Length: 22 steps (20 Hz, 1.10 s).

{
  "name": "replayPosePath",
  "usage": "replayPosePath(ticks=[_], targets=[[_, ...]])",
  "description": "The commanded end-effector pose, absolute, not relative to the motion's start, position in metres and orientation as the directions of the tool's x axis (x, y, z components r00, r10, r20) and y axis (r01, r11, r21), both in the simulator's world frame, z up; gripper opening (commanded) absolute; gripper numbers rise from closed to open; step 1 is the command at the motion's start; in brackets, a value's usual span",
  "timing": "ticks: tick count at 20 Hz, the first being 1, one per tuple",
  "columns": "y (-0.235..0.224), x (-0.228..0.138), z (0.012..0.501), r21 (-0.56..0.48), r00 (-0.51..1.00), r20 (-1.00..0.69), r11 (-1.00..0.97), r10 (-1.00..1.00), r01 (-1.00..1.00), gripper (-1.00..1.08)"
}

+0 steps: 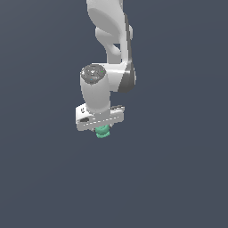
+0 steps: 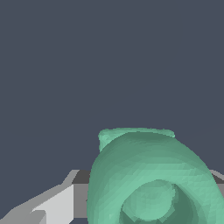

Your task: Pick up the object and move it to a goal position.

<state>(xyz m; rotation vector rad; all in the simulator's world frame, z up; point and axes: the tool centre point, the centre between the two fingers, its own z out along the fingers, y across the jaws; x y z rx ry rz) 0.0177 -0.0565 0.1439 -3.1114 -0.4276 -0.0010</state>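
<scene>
The object [image 1: 103, 131] is a small teal-green knobbly lump that peeks out just below the white gripper [image 1: 102, 130] in the exterior view. In the wrist view the object [image 2: 151, 175] fills much of the picture, its ring-like rim facing the camera, with a grey finger [image 2: 48, 205] pressed beside it. The gripper is shut on the object. The arm reaches down from the top of the exterior view and hides the fingers there.
A plain dark grey-blue surface [image 1: 178, 178] surrounds the arm on all sides. No other objects or edges show in either view.
</scene>
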Motion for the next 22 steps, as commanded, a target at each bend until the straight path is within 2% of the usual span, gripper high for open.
replayPosePath(ticks=[1, 12, 22], targets=[[-0.077, 0.029, 0.162, -0.001, 0.963, 0.000, -0.963, 0.270, 0.270, -1.00], [-0.146, 0.069, 0.220, -0.001, 0.963, 0.000, -0.963, 0.271, 0.271, -1.00], [-0.181, 0.092, 0.251, 0.000, 0.963, 0.000, -0.963, 0.271, 0.271, -1.00]])
